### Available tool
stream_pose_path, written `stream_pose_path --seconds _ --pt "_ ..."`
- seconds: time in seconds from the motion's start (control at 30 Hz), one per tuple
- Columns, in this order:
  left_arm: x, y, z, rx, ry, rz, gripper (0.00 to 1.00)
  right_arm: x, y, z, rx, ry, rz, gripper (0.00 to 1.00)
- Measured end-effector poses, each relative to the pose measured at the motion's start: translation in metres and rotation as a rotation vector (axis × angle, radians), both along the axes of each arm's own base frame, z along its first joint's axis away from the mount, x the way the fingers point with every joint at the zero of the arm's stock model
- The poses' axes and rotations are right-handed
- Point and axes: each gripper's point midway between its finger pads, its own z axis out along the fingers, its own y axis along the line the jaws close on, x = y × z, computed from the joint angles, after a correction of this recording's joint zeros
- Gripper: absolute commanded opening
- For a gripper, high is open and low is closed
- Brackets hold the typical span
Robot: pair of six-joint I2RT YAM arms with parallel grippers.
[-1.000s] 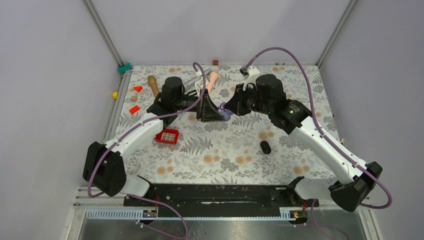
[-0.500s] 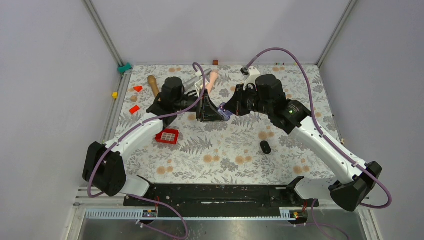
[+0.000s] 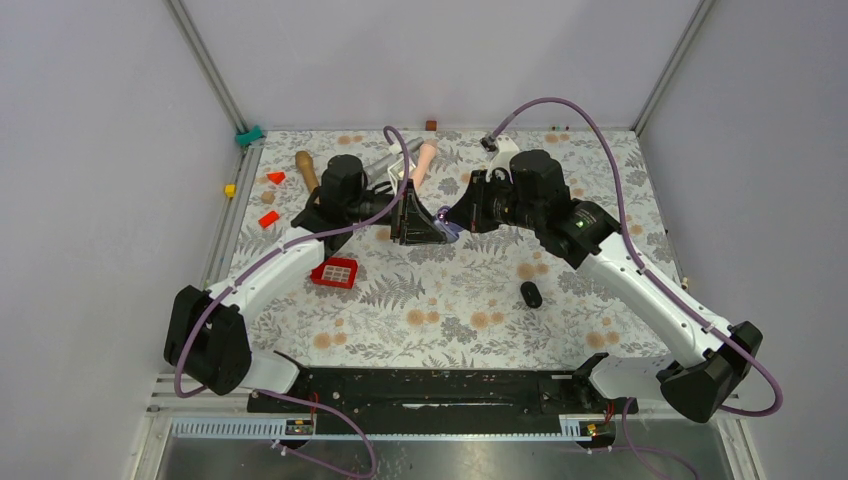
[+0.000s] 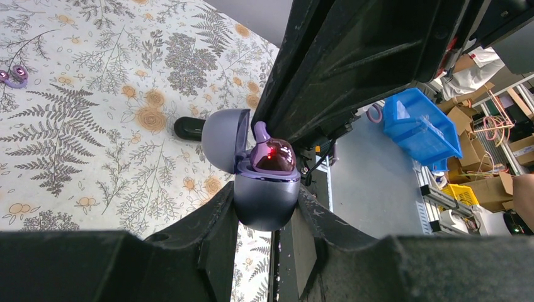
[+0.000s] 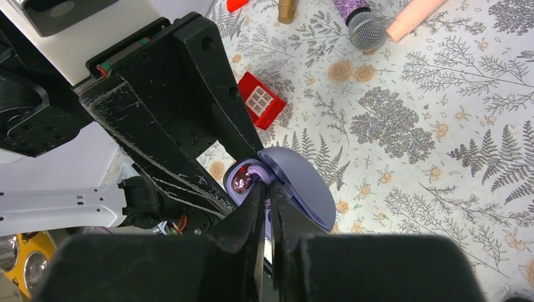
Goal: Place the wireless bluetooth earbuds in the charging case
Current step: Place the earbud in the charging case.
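My left gripper (image 3: 436, 230) is shut on the lavender charging case (image 4: 266, 201) and holds it above the table with its lid (image 4: 224, 130) swung open. One glossy dark-purple earbud (image 4: 273, 156) sits in the case's top, a red light reflecting on it. My right gripper (image 5: 265, 190) meets the case from the right, its fingers closed on the earbud's lavender tip (image 5: 257, 170). The bud's shiny body (image 5: 240, 182) shows beside the fingertips. A small purple object (image 4: 12, 75), perhaps the other earbud, lies on the tablecloth.
A black oval pebble (image 3: 531, 294) lies right of centre. A red square tray (image 3: 335, 272) sits under the left arm. A peach cylinder (image 3: 424, 160), a microphone (image 5: 362, 25), a wooden peg (image 3: 306, 168) and red blocks (image 3: 268, 219) lie at the back left.
My right gripper has edged slightly left, closer against the case. My left gripper still holds the case in about the same place.
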Motion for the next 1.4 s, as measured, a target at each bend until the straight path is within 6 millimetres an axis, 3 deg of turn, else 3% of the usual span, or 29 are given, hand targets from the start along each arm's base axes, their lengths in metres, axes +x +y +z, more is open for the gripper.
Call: stream_pose_path --seconds 0.73,1.03,1.17,1.4 --pt "0.002 0.006 0.006 -0.012 -0.018 0.017 0.16 -0.006 0.005 0.0 0.01 -0.004 0.054 0.15" --pt "0.003 0.01 0.008 -0.011 -0.057 0.019 0.16 -0.015 0.003 0.0 -0.026 -0.015 0.112 0.37" --pt "0.001 0.012 0.008 -0.005 -0.089 0.015 0.16 -0.021 0.0 0.013 -0.031 -0.051 0.141 0.47" --pt "-0.005 0.02 0.01 0.044 -0.183 -0.012 0.16 -0.019 -0.013 0.047 -0.019 -0.145 0.148 0.5"
